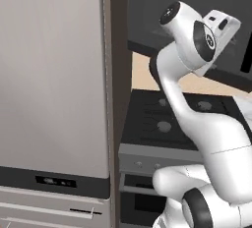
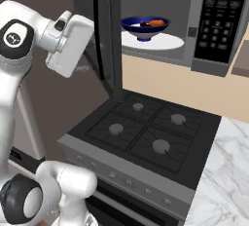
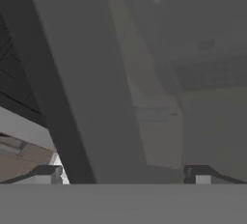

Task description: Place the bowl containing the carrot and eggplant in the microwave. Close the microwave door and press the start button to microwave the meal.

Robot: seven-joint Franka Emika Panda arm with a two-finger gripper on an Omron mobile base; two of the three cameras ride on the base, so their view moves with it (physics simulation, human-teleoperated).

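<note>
Bowl (image 2: pixel 145 27) with carrot (image 2: pixel 156 23) and eggplant (image 2: pixel 144 24) sat on turntable (image 2: pixel 168 42) inside microwave (image 2: pixel 214 23); door (image 2: pixel 103 35) stood open, swung outward, long axis vertical; gripper (image 3: pixel 123 174) faced door's outer face, close, fingers spread apart, empty; door lay between gripper and bowl; closing push judged next.

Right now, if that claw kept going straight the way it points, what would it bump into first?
Most likely the open microwave door: the gripper, jaws wide, faces its tinted window up close. Depth is unclear.
</note>
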